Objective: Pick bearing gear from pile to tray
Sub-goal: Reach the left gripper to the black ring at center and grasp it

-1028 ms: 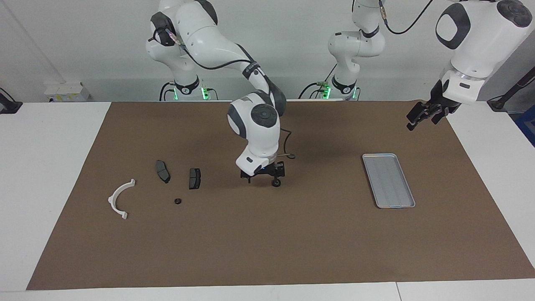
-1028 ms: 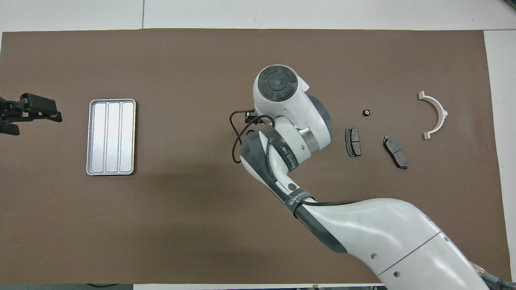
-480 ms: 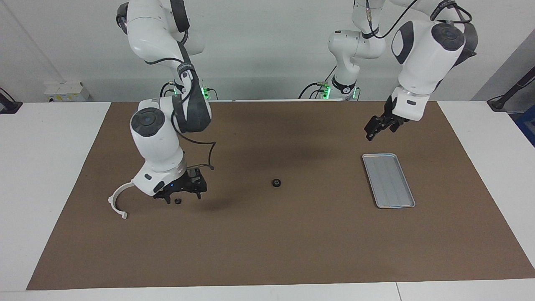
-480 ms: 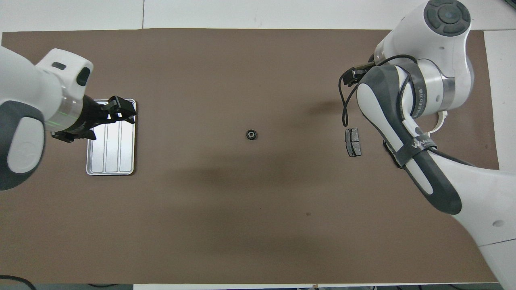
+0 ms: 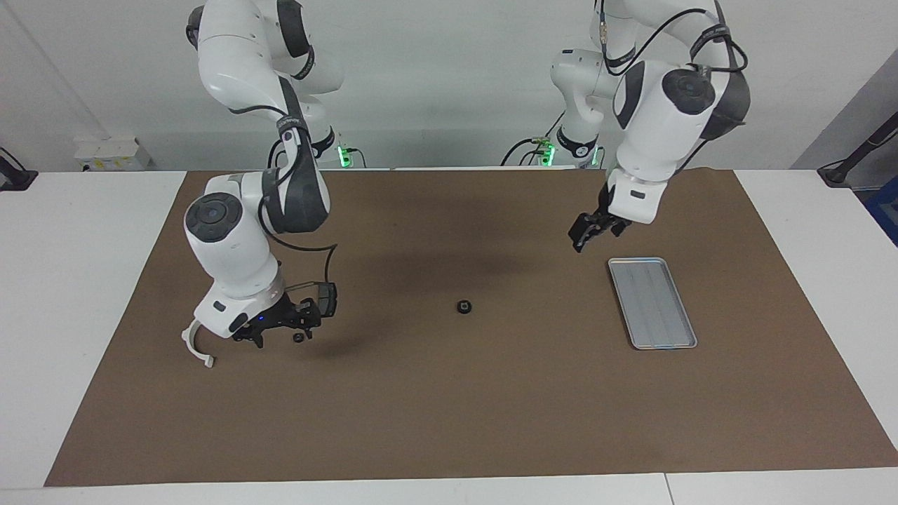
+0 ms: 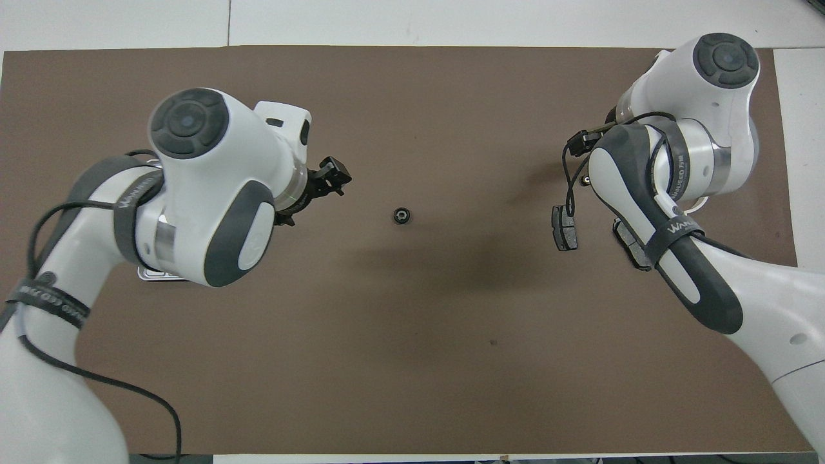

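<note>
The bearing gear (image 5: 463, 306), a small black ring, lies alone on the brown mat mid-table; it also shows in the overhead view (image 6: 401, 214). My left gripper (image 5: 586, 233) is open and empty, in the air between the bearing gear and the tray (image 5: 652, 301); it also shows overhead (image 6: 330, 178). My right gripper (image 5: 277, 331) is open, low over the pile, beside a tiny black round piece (image 5: 298, 337). The white arc (image 5: 195, 345) and one brake pad (image 5: 327, 297) are partly hidden by that arm. Overhead, two brake pads (image 6: 564, 228) show.
The brown mat (image 5: 449, 421) covers most of the white table. In the overhead view my left arm hides nearly all of the tray (image 6: 153, 274), and my right arm hides its own gripper and most of the white arc (image 6: 695, 206).
My left gripper has moved from over the tray toward the middle of the table. My right gripper has shifted slightly over the pile toward the white arc. The bearing gear has not moved.
</note>
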### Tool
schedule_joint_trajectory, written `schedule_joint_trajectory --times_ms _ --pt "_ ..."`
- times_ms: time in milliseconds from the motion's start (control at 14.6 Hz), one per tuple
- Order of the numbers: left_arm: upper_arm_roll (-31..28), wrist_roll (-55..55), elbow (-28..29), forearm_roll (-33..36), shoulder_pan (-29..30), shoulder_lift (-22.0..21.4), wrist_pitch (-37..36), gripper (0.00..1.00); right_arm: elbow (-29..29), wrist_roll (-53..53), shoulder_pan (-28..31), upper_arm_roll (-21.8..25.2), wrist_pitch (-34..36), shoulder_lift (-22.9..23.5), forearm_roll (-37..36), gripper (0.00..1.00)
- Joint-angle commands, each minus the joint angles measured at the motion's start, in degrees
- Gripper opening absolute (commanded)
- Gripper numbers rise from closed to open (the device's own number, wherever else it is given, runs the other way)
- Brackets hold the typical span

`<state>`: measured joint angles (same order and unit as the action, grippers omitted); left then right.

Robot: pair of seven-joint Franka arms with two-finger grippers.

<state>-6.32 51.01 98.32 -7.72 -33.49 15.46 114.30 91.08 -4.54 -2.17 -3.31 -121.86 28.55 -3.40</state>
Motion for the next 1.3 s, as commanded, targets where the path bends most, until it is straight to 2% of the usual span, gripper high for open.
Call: schedule_joint_trajectory --times_ms 0,206,411,891,959,1165,1234 --pt "-1.1 4.9 -11.9 -1.5 -3.4 12.6 -0.1 1.0 4.8 -1.4 0.7 -0.6 -1.5 -3.4 0.8 0.92" --pt "-1.2 7.9 -13.9 -2.9 -5.9 19.1 4.2 1.0 7.3 -1.5 0.7 -0.6 -3.1 -3.7 0.8 0.92" --pt "-1.2 9.4 -15.5 -3.3 -6.8 22.3 6.5 1.0 10.0 -1.7 0.7 -0.6 -4.5 -4.5 0.8 0.92" --pt "-1.1 10.9 -14.6 -3.3 -8.7 22.2 5.7 1.0 13.2 -1.7 0.7 -0.6 -7.5 -4.6 0.8 0.92" --pt "-1.1 11.1 -14.1 -3.3 -9.0 22.0 5.7 0.98 13.4 -1.7 0.8 -0.6 -8.2 -4.6 0.8 0.92" --pt "-1.2 11.8 -14.0 -3.3 -9.4 21.8 5.5 0.78 13.8 -2.0 0.9 -0.6 -8.7 -4.2 0.8 0.92" --pt "-1.3 11.8 -14.0 -3.3 -9.2 21.8 5.6 0.75 13.8 -2.4 1.0 -0.6 -8.7 -4.0 0.8 0.92"
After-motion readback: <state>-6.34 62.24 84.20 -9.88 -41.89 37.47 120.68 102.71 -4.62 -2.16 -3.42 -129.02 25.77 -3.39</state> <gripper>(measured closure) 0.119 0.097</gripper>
